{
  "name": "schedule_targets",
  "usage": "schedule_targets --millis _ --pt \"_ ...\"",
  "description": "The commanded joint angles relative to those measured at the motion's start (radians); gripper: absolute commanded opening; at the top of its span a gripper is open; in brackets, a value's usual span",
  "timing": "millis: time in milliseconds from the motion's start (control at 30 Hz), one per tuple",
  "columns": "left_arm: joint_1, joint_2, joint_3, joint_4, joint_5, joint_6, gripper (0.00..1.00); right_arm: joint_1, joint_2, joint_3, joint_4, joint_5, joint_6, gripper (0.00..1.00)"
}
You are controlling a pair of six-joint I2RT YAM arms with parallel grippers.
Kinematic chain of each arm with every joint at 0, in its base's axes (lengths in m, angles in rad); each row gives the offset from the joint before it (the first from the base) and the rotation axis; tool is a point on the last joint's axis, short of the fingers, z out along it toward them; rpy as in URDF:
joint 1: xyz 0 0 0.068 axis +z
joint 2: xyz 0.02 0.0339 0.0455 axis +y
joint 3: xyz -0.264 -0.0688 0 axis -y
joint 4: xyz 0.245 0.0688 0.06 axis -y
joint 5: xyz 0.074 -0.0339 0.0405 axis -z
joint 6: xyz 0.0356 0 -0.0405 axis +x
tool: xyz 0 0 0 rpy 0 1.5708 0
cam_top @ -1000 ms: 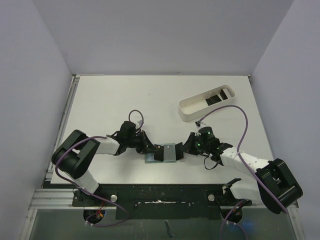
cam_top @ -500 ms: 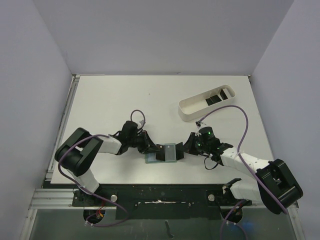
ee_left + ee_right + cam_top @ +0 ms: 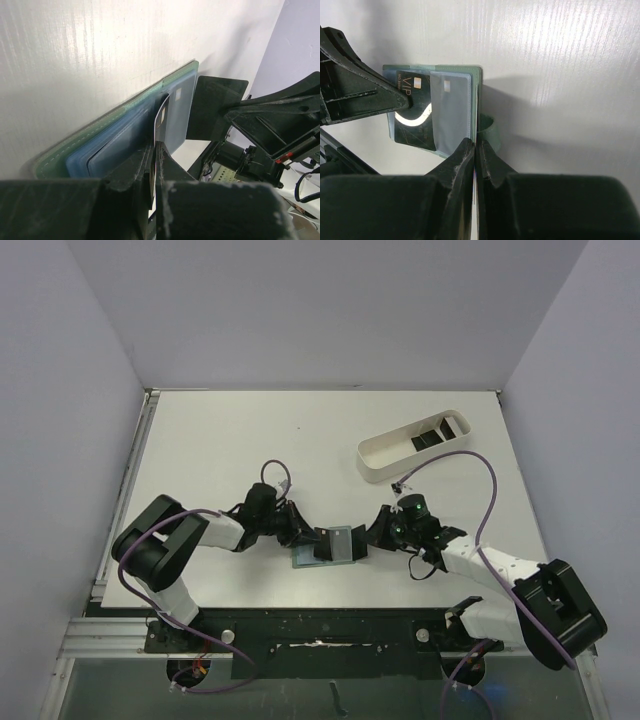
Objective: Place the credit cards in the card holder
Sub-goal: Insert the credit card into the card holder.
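Observation:
The card holder [image 3: 345, 543] lies open on the table between the arms, grey-green with bluish pockets [image 3: 455, 107]. My left gripper [image 3: 306, 537] is shut on a black credit card [image 3: 322, 544] marked "VIP" [image 3: 412, 125], whose right part sits under the clear pocket. In the left wrist view the card [image 3: 161, 117] stands edge-on over the holder [image 3: 115, 145], with my gripper [image 3: 155, 150] just behind it. My right gripper [image 3: 368, 531] is shut on another black card at the holder's right edge [image 3: 476, 145], beside the snap tab [image 3: 490, 135]. More black cards [image 3: 430, 435] lie in the tray.
A long white oblong tray [image 3: 385, 455] stands at the back right, behind my right arm. The right arm's purple cable [image 3: 480, 465] loops over the table near the tray. The table's left edge [image 3: 140, 480] is far from the work.
My left gripper has edged a little to the right with the card, toward the holder. The right gripper and the holder have stayed put.

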Motion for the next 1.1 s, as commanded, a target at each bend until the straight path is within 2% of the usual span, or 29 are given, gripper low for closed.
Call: schedule_targets --millis 0,367,567,767,1067 --pt "-0.015 0.008 -0.026 0.061 -0.093 -0.015 0.0 0.013 -0.04 -0.017 0.016 0.023 0.009 0.0" --pt "-0.042 -0.02 -0.041 0.091 -0.146 -0.03 0.0 0.054 -0.058 -0.033 0.023 0.058 0.054 0.0" --pt "-0.045 -0.073 -0.031 -0.002 -0.187 0.015 0.21 0.057 -0.106 0.015 -0.08 0.112 0.032 0.0" --pt "-0.044 -0.149 0.003 -0.134 -0.253 0.084 0.28 0.059 -0.147 0.061 -0.16 0.158 0.012 0.0" --pt "-0.049 -0.167 0.042 -0.224 -0.284 0.135 0.37 0.068 -0.076 0.083 -0.099 0.132 -0.005 0.0"
